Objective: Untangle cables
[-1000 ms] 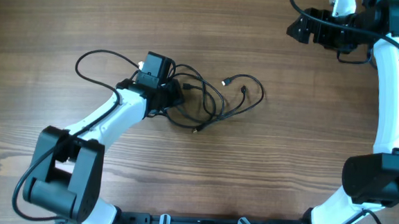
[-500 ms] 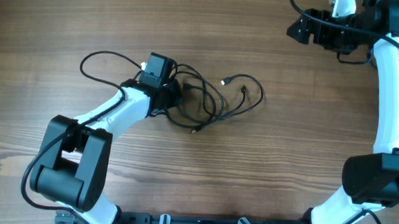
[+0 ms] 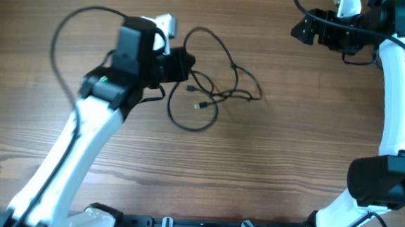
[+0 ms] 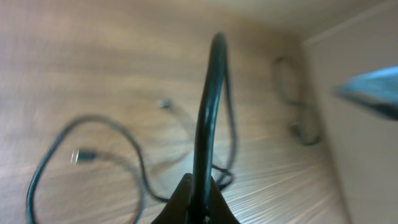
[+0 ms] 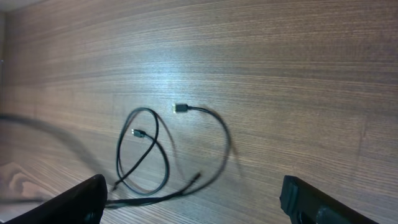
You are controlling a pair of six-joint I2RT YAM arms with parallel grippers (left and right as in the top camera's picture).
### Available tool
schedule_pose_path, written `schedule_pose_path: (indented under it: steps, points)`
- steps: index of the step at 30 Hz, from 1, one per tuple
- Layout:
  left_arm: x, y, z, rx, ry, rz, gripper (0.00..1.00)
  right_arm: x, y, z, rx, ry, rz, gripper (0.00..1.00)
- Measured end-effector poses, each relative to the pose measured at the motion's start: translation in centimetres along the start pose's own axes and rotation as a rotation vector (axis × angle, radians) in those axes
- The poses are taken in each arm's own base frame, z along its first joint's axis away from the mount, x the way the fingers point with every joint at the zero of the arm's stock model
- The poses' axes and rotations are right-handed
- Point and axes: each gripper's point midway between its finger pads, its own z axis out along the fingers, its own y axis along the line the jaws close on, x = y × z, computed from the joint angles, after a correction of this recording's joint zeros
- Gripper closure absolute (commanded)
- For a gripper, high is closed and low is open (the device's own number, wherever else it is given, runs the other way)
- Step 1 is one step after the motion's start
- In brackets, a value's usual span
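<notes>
My left claw (image 3: pixel 186 62) is clamped shut on one strand of the cables (image 3: pixel 214 93), at the left end of the tangle. From above, the tangle's long axis runs left to right across the surface (image 3: pixel 291 154), from my grip out to a tight bend at its right end. One loop arches toward the far edge and a rounder one sags toward my base. Two small plug ends (image 3: pixel 199 105) lie inside the loops; which way they point I cannot tell from there.

My left wrist view adds what the overhead hides. The gripped strand (image 4: pixel 208 112) climbs steeply up out of my closed fingertips (image 4: pixel 180 199), clear of the wood. The rest lies blurred below it, with one plug (image 4: pixel 81 155) at the end of a wide curve.

My right claw (image 3: pixel 301 28) hangs at the far right corner, well apart from the cables, its jaws spread wide with nothing between them. Its wrist view, with a finger (image 5: pixel 74 202) in each lower corner, shows a silvery tip (image 5: pixel 180 108). There the tip points left, beside a small flat loop
</notes>
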Motion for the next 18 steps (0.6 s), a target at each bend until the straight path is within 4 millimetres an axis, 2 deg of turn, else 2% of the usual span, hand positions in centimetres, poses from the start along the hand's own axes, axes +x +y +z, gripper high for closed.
schedule_pose_path:
  steps: [4, 7, 10, 12, 16, 18]
  points:
    - [-2.0, -4.0, -5.1, 0.105, -0.13, 0.067, 0.96, 0.0, 0.0, 0.0, 0.0, 0.0, 0.0, 0.09]
    - [-2.9, -5.0, -7.8, 0.114, -0.212, 0.108, 0.96, 0.0, 0.0, 0.0, 0.0, 0.0, 0.0, 0.09]
    - [-3.8, -4.1, -9.5, 0.029, -0.292, 0.147, 0.96, 0.0, 0.0, 0.0, 0.0, 0.002, 0.0, 0.09]
    - [-4.5, -2.0, -10.3, -0.106, -0.346, 0.162, 0.96, 0.2, 0.0, 0.0, 0.0, 0.01, 0.004, 0.09]
    - [-4.5, 0.9, -10.1, -0.266, -0.34, 0.215, 0.96, 0.6, 0.1, 0.1, -0.001, 0.024, 0.008, 0.09]
    - [-4.2, 1.1, -9.5, -0.273, -0.311, 0.263, 0.96, 0.8, 0.4, 0.2, -0.004, 0.032, -0.001, 0.09]
